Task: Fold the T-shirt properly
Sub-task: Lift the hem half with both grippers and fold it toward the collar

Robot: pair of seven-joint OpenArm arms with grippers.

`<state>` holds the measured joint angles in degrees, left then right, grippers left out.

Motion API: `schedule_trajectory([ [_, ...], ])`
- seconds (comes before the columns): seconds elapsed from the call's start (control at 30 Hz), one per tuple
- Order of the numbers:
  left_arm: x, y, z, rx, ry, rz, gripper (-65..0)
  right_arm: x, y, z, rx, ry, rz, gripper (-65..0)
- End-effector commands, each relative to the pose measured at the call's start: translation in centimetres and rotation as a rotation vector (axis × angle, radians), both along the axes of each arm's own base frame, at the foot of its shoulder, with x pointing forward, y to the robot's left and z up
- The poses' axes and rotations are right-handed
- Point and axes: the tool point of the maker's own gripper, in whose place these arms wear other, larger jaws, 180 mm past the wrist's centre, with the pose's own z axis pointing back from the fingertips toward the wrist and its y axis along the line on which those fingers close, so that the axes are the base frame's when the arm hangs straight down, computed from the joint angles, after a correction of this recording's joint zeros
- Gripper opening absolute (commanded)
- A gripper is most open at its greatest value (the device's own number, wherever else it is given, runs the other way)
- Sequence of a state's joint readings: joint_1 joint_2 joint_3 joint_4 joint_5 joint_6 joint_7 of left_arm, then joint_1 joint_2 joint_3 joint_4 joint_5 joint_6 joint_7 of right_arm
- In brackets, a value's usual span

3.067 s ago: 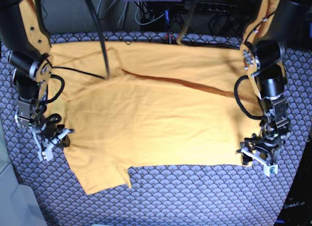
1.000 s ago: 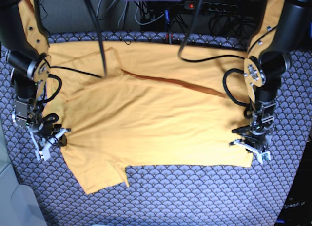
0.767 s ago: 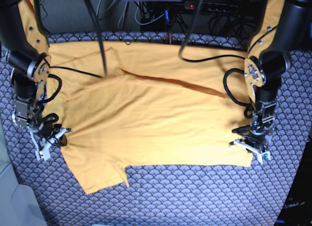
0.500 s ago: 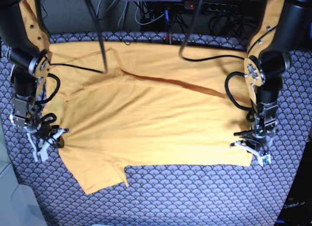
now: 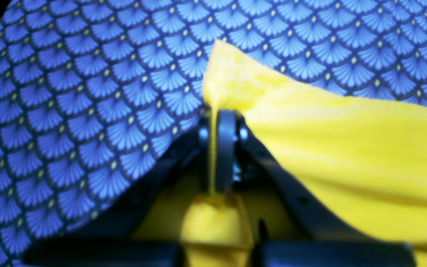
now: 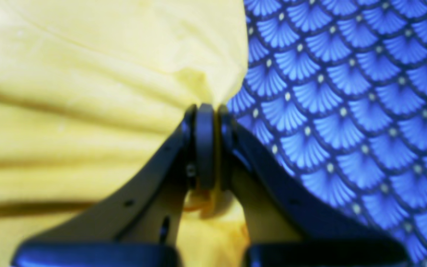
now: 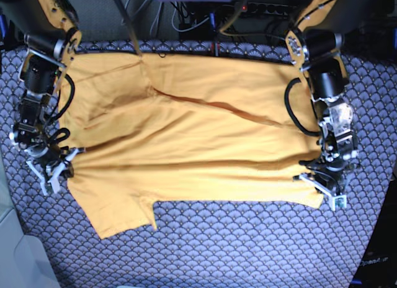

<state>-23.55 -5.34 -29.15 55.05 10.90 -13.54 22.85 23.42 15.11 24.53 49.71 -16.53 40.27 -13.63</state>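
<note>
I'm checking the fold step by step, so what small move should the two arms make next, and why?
Probably lift both pinched corners together and carry them toward the far edge. The left gripper and right gripper are each shut on a near corner of the T-shirt, which lies spread on the patterned cloth with its near edge taut.

Two arms, black cylindrical links with yellow-orange side panels near the shoulders. Left arm [image 7: 325, 83]: silvery round joint disc ringed with small screws, black cable looped beside the forearm, pale grey bracket at the wrist. Right arm [image 7: 38, 77]: same build, black cable loops, whitish bracket low down. Left gripper [image 5: 219, 148] and right gripper [image 6: 206, 144]: matte black tapered fingers [image 6: 154, 174] with small round holes, rounded dark tip pads, black crossbar at the base.
</note>
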Motion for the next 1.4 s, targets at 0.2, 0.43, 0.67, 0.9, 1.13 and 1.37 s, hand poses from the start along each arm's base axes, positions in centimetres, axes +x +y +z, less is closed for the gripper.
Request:
schedule_trajectory([
  [0.2,-0.2,1.4,2.7,0.046,-0.053,0.022,-65.0,-1.6,-0.5,4.0,-0.136,-0.088,0.006,-64.2],
  [0.43,-2.5,1.9,3.3,0.095,-0.044,0.026,-65.0,-5.0,0.6,3.8,-0.192,-0.080,0.027,-64.2],
  [0.67,-4.5,2.6,4.4,0.134,-0.027,0.041,-65.0,-7.4,1.0,4.6,-0.226,-0.098,0.015,-64.2],
  [0.9,-6.7,1.8,5.9,0.159,-0.028,-0.011,-65.0,-9.8,0.0,5.3,-0.255,-0.104,-0.023,-64.2],
  [1.13,-9.5,1.3,3.4,0.148,0.044,-0.052,-65.0,-12.8,-0.9,3.4,-0.252,-0.041,-0.053,-64.2],
  [1.37,-11.1,3.4,2.9,0.140,0.061,0.011,-65.0,-15.5,-0.1,2.1,-0.246,0.004,-0.050,-64.2],
])
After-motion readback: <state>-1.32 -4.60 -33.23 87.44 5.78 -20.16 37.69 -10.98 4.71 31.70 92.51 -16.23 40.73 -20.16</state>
